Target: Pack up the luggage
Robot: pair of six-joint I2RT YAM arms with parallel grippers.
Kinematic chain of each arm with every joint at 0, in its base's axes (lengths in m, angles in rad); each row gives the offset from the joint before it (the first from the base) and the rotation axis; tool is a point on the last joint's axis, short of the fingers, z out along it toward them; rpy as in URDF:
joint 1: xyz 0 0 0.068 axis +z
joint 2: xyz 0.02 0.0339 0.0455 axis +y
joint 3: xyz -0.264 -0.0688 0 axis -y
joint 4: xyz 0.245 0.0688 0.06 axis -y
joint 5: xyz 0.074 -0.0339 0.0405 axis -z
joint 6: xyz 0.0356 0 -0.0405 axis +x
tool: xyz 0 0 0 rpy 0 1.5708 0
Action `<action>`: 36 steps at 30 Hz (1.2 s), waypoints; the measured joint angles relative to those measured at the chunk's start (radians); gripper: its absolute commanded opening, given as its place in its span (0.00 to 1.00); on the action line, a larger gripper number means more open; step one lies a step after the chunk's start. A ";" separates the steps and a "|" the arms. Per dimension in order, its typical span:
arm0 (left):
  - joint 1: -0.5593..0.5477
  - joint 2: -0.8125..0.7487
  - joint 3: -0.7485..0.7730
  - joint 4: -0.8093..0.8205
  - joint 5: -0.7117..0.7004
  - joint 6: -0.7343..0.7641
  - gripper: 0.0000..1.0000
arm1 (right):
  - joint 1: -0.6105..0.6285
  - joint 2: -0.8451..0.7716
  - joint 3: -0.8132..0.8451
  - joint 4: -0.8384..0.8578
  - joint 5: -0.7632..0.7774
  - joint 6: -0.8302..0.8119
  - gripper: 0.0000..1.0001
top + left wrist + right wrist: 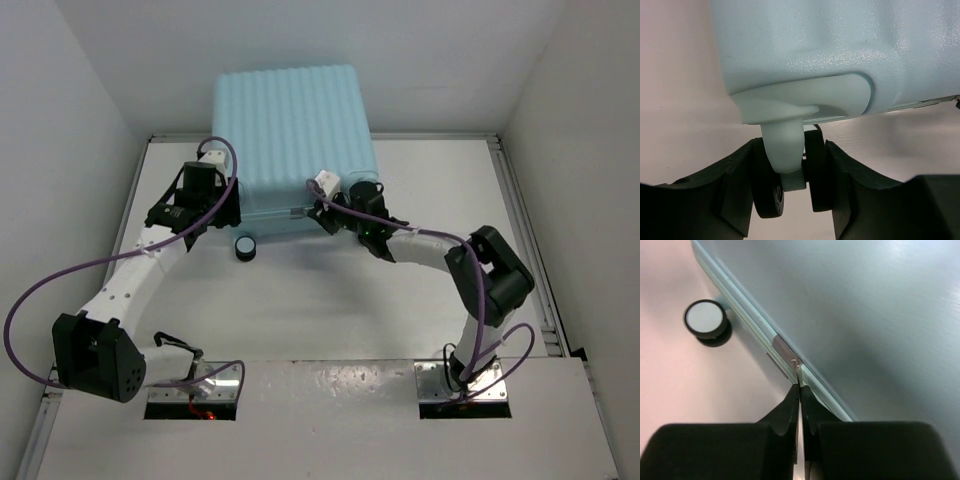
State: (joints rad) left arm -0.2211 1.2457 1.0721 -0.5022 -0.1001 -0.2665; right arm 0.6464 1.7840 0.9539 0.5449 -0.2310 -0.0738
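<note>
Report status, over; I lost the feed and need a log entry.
Left gripper clamps corner wheel. Right gripper pinches zipper pull. Luggage closed. Black-white wheel fixed to it, clear of both arms.

Closed and lying with its broad ribbed face up, the luggage [295, 130], a pale aqua hard-shell suitcase, sat at the table's [330, 320] 12 o'clock, its far end reaching past the back edge. A zipper seam [747, 325] with a metal pull [785, 352] ran along its near side. A black-and-white wheel [245, 247] stood out at the case's 7 o'clock, while a second wheel [771, 197] hung on a pale aqua strut [784, 150] at the near-left corner.
</note>
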 measured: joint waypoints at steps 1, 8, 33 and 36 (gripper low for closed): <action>0.000 0.000 -0.001 0.002 0.000 0.000 0.44 | -0.019 -0.001 0.000 0.002 -0.045 0.008 0.00; 0.000 -0.004 -0.005 0.007 0.000 0.003 0.44 | -0.124 -0.132 -0.142 -0.066 -0.244 -0.040 0.00; -0.004 -0.066 -0.096 0.121 -0.003 -0.005 0.48 | -0.132 0.003 -0.171 0.143 -0.141 0.402 0.47; -0.005 -0.089 -0.129 0.161 -0.005 -0.006 0.46 | -0.128 0.031 -0.172 0.222 -0.143 0.415 0.46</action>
State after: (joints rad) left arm -0.2264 1.1572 0.9432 -0.3412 -0.1051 -0.2722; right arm 0.5182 1.8153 0.7818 0.7666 -0.3737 0.3412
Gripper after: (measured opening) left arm 0.567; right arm 0.471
